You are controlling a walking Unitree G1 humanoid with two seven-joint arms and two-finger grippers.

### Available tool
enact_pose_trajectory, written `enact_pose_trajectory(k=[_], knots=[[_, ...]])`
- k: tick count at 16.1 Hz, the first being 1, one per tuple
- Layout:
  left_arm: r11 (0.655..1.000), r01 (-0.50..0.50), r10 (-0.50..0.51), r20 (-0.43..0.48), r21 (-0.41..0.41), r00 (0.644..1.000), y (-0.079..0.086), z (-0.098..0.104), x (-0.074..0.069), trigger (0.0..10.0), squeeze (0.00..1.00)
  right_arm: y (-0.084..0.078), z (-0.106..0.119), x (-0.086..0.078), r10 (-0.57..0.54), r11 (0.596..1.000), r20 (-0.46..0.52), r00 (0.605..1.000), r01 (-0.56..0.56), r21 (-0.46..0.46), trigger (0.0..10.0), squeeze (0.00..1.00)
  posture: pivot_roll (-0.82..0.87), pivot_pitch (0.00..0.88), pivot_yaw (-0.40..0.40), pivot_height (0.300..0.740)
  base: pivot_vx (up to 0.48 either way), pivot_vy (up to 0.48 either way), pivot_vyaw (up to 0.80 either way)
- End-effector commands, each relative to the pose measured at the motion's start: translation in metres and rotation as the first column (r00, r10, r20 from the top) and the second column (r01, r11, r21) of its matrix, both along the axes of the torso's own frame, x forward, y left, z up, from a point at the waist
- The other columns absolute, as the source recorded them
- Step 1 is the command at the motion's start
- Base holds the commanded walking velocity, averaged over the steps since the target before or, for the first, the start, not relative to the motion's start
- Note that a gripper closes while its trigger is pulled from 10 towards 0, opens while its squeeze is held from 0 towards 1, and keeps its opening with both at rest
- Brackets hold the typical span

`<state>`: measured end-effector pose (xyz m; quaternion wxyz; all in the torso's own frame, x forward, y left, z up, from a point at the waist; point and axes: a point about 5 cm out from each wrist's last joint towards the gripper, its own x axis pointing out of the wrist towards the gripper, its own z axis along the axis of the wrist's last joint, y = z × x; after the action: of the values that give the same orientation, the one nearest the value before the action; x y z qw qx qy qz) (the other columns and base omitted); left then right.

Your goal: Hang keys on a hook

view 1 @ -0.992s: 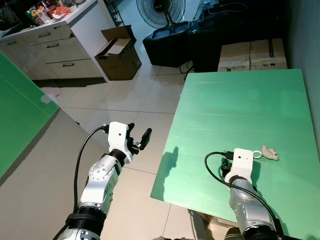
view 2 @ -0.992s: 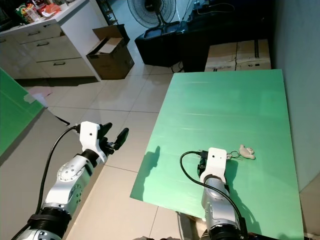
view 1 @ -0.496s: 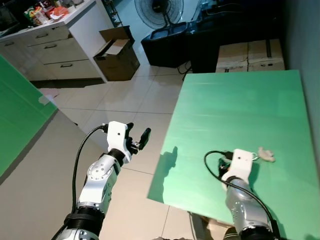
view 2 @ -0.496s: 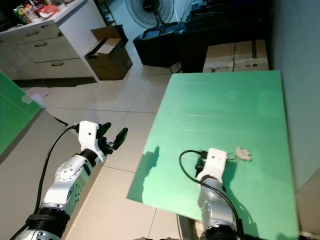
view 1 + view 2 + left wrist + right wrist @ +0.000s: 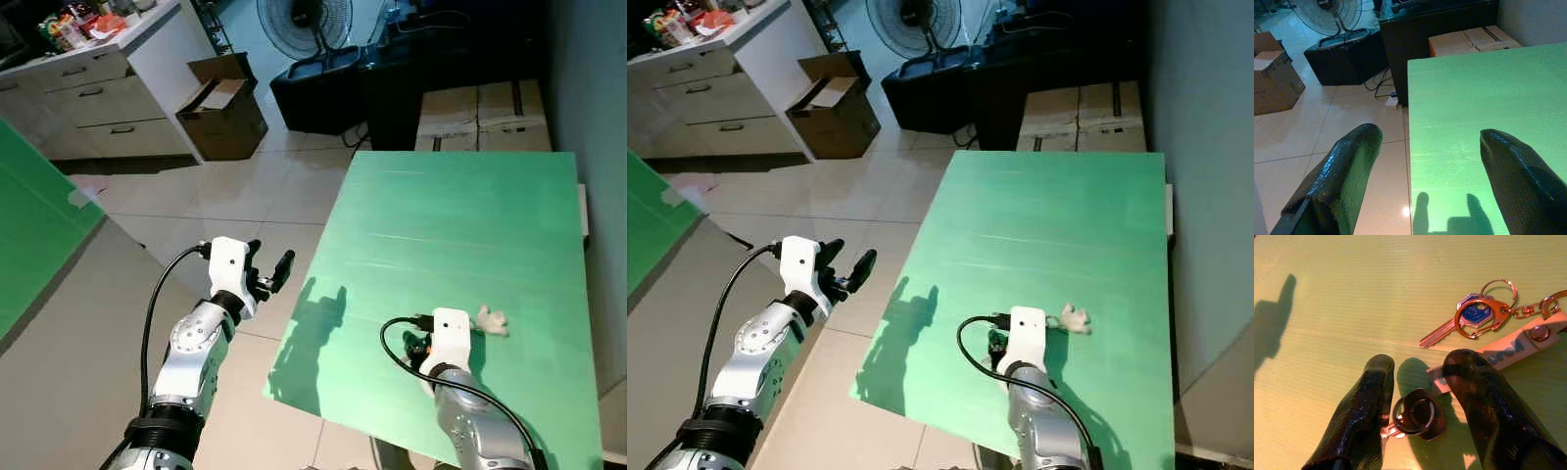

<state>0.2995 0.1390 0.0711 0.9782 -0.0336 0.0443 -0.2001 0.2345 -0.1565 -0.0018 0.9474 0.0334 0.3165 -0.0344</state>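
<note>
Two pincers are in sight. The right pincer [image 5: 1418, 382] is low over the green desk [image 5: 460, 225], its black fingers [image 5: 1364, 416] spread a little apart, with the keys [image 5: 1469, 318] lying on the desk right at their tips. A dark ring cluster [image 5: 1418, 413] sits in the gap between the fingers, touching the one beside it; whether the fingers press on it cannot be told. Just beyond the tips lie a blue-headed key on a carabiner clip and a tan strap [image 5: 1508, 350], whose lettering is partly hidden under one finger. From the head views the white wrist housing covers the pincer, and a pale fob [image 5: 492, 319] shows just past it. The left pincer [image 5: 271, 277] hangs wide open over the tiled floor [image 5: 235, 196], off the desk's edge, holding nothing.
</note>
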Motion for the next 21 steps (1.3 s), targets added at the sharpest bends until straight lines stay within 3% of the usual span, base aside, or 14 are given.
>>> enact_pose_trajectory(k=[1, 3, 7, 9, 11, 14, 16, 21], knots=[[1.0, -0.016, 0.016, -0.007, 0.022, 1.0, 0.008, -0.001, 0.0, 10.0, 0.0, -0.013, -0.019, -0.02, -0.047, 0.998, -0.12, 0.992, 0.041, -0.051, 10.0, 0.0, -0.28, 0.053, 0.357, 0.74, 0.0, 0.0, 0.0], [1.0, -0.016, 0.016, -0.007, 0.019, 1.0, 0.007, -0.001, 0.0, 10.0, 0.0, -0.022, -0.022, -0.028, -0.065, 0.996, -0.14, 0.988, 0.055, -0.076, 10.0, 0.0, -0.28, 0.051, 0.355, 0.74, 0.0, 0.0, 0.0], [1.0, -0.018, 0.018, -0.006, 0.014, 1.0, 0.006, -0.001, -0.001, 10.0, 0.0, -0.017, -0.014, -0.025, -0.037, 0.994, -0.102, 0.994, 0.026, -0.106, 10.0, 0.0, -0.29, 0.056, 0.352, 0.74, 0.0, 0.0, 0.0], [1.0, -0.018, 0.018, -0.008, 0.013, 1.0, 0.005, -0.002, -0.001, 10.0, 0.0, -0.019, -0.003, -0.017, -0.012, 0.985, -0.035, 0.999, 0.006, -0.174, 10.0, 0.0, -0.29, 0.056, 0.349, 0.74, 0.0, 0.0, 0.0], [1.0, -0.02, 0.02, -0.01, 0.009, 1.0, 0.004, -0.003, -0.002, 10.0, 0.0, -0.025, 0.017, -0.004, -0.023, 0.967, 0.106, 0.994, 0.049, -0.252, 10.0, 0.0, -0.29, 0.056, 0.345, 0.74, 0.0, 0.0, 0.0], [1.0, -0.022, 0.022, -0.011, 0.001, 1.0, 0.001, -0.004, -0.002, 10.0, 0.0, -0.029, 0.031, 0.0, -0.038, 0.955, 0.209, 0.977, 0.097, -0.28, 10.0, 0.0, -0.3, 0.05, 0.337, 0.74, 0.0, 0.0, 0.0], [1.0, -0.029, 0.029, -0.01, -0.004, 1.0, 0.0, -0.004, -0.002, 10.0, 0.0, -0.026, 0.018, -0.008, -0.023, 0.954, 0.139, 0.99, 0.063, -0.295, 10.0, 0.0, -0.3, 0.041, 0.33, 0.74, 0.0, 0.0, 0.0], [0.999, -0.034, 0.034, -0.003, -0.005, 0.999, 0.002, -0.002, 0.0, 10.0, 0.0, -0.023, -0.002, -0.008, -0.045, 0.969, 0.045, 0.998, 0.054, -0.241, 10.0, 0.0, -0.29, 0.03, 0.329, 0.74, 0.0, 0.0, 0.0]])
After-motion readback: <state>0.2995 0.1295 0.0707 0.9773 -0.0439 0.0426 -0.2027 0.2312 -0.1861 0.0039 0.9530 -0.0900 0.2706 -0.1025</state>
